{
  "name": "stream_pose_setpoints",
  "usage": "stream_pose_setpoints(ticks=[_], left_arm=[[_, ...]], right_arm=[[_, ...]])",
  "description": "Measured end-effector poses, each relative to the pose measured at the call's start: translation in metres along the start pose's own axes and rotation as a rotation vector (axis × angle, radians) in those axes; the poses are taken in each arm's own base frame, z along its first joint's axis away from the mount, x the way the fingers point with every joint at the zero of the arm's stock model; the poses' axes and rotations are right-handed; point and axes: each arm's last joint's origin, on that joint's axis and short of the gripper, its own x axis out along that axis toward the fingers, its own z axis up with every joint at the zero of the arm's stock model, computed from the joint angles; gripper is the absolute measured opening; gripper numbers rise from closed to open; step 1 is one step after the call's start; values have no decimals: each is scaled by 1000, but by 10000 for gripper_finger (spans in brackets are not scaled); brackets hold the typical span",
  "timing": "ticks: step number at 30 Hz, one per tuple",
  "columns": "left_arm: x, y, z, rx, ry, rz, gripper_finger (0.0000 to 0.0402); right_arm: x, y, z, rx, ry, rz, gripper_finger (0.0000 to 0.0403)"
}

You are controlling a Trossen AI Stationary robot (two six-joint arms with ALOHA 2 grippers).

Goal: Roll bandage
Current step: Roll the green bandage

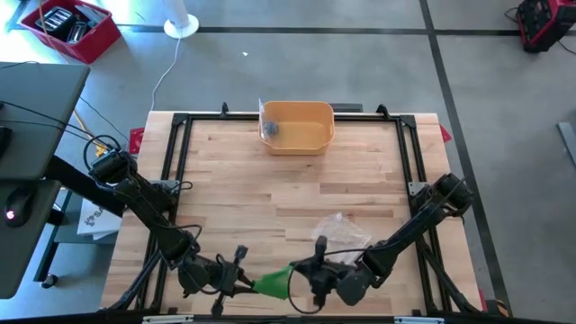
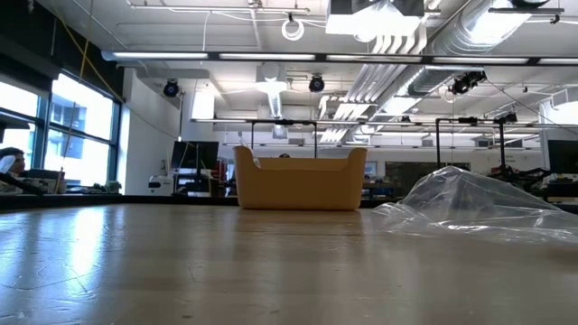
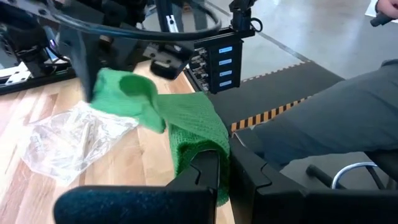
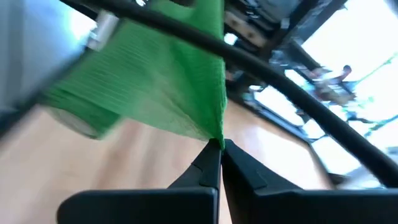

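At the near edge of the table (image 1: 297, 193), down at the bottom of the overhead shot, we saw both arms bent low and meeting over the green bandage (image 1: 273, 283). From above it was only a small green wedge between the two grippers, its long axis running roughly across the table from one arm toward the other. The wrist cameras gave us far more. The left one showed the cloth rising from the left gripper (image 3: 214, 168), whose fingers were clamped on one end, and stretching away to a bunched, partly rolled lump (image 3: 121, 93) under the other arm's dark frame. The right one showed the right gripper (image 4: 219, 147) pinched tight on a corner of the green weave (image 4: 161, 87), the fabric fanning out from the fingertips toward a rolled end (image 4: 78, 112), tilted across the picture.

The table-level camera caught none of this: no arm, no bandage, only the yellow bin (image 2: 300, 178) standing at the far side and a crumpled clear plastic wrapper (image 2: 470, 206) to its right. From above we found that wrapper (image 1: 340, 229) lying just behind the right arm's forearm, and the bin (image 1: 297, 127) against the far rail, well apart from the action.

The left arm reached in from the left rail, elbow folded, wrist pointing right. The right arm came down from the right rail, forearm angled toward the near edge, wrist pointing left.
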Motion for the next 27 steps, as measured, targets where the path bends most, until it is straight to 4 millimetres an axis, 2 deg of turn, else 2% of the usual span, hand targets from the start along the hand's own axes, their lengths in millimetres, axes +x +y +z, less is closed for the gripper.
stream_pose_setpoints(ticks=[9, 14, 18, 24, 27], left_arm=[[1, 2, 0, -39, -1, 3, 8], [4, 6, 2, -138, 6, -67, 8], [5, 10, 2, -147, 2, -24, 8], [6, 12, 2, -211, -11, 51, 8], [6, 14, 2, -242, -15, 70, 8]], right_arm=[[-2, -11, 5, -255, 105, -320, 0], [-4, -19, 19, -315, 68, -382, 0], [-7, -22, 26, -276, 24, -398, 0], [-12, -18, 27, -56, -31, -382, 2], [-17, -12, 27, 4, -45, -363, 17]])
